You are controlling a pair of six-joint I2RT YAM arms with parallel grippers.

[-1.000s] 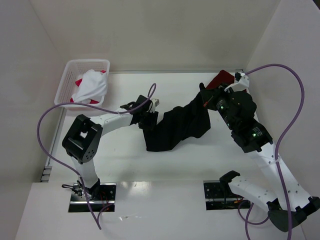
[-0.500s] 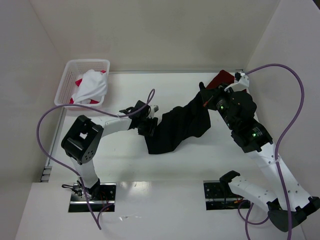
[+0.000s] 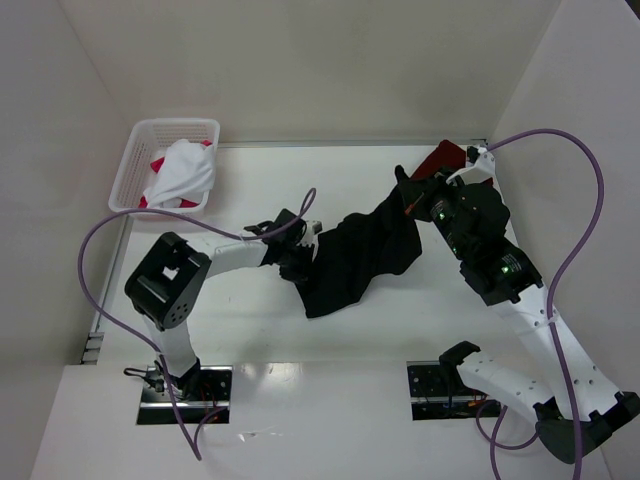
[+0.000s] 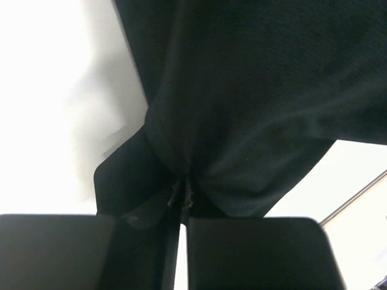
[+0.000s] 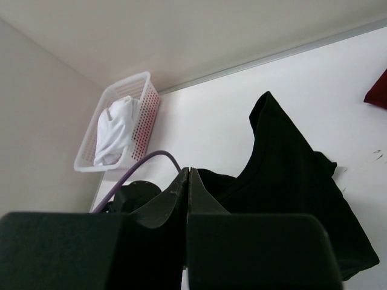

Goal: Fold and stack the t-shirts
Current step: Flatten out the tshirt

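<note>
well, the black t-shirt (image 3: 360,255) hangs slung across the middle of the table between the two arms. the right claw (image 3: 408,195) is shut and seems to pinch its far end up high. the left claw (image 3: 300,256) is clamped on a bunched fold at its near-left edge, probably so the pair can stretch it flat for folding. a maroon t-shirt (image 3: 441,157) lies behind, and a white t-shirt (image 3: 185,172) waits in the basket (image 3: 175,124). a second ago the left claw stood wider, just at the cloth; since then it has closed and the lower hem has slid rightward.
</note>
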